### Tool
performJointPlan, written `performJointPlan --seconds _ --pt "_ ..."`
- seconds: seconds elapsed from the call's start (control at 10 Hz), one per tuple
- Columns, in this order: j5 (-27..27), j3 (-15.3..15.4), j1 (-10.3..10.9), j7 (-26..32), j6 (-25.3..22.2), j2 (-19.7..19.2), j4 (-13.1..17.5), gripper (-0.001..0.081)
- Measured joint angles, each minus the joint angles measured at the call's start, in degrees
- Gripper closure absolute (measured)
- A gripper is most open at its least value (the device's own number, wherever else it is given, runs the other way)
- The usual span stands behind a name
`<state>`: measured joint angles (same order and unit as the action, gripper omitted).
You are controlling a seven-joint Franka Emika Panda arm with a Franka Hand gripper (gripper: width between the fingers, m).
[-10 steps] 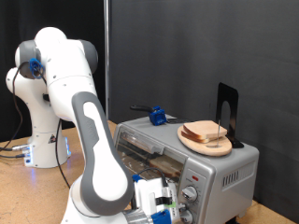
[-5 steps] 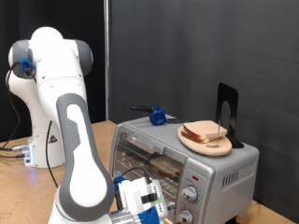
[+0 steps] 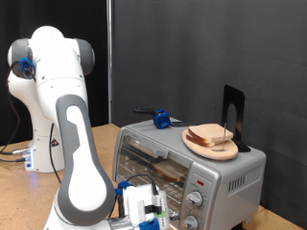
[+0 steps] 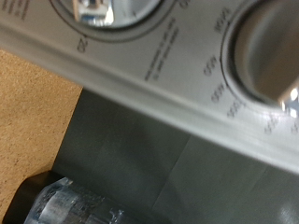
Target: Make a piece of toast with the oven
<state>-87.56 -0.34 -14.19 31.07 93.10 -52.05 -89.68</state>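
Observation:
The silver oven (image 3: 225, 177) stands at the exterior view's right. Through its glass door (image 3: 153, 158) a brown slice (image 3: 173, 171) shows on the rack. On top of the oven, a round wooden plate (image 3: 197, 146) holds two slices of bread (image 3: 211, 136). My gripper (image 3: 146, 213) is low in front of the oven, just left of its knob panel and partly cut off by the picture's edge. The wrist view shows the panel close up with two round knobs (image 4: 103, 9) (image 4: 271, 56), and part of one finger (image 4: 70, 201) in blur.
A blue-handled tool (image 3: 161, 120) and a black upright stand (image 3: 232, 113) sit on the oven's top. The arm's white base (image 3: 43, 144) is at the exterior view's left on the wooden table (image 3: 19, 192). A black curtain hangs behind.
The arm has swung to the exterior view's left and the gripper has shifted a little left, away from the knob panel. The oven and plate have not moved.

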Motion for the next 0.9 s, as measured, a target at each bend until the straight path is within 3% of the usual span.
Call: performJointPlan --seconds 0.1,0.2,0.3,0.4,0.5,0.6,0.9 --pt "-0.08 0.0 0.0 -1.23 0.29 0.31 0.27 0.0493" --pt "-0.18 0.05 0.0 -1.88 0.39 0.68 0.34 0.0395" --pt "-0.2 0.14 0.06 -2.52 0.68 0.86 0.38 0.0395" --pt "-0.2 0.22 0.25 -3.45 1.32 0.87 0.49 0.0219" --pt "-0.2 0.28 0.54 -3.77 1.96 0.87 0.51 0.0219" --pt "-0.2 0.33 0.81 -3.78 2.28 0.86 0.51 0.0057" --pt "-0.52 1.01 1.42 -3.78 2.95 0.77 0.56 0.0"
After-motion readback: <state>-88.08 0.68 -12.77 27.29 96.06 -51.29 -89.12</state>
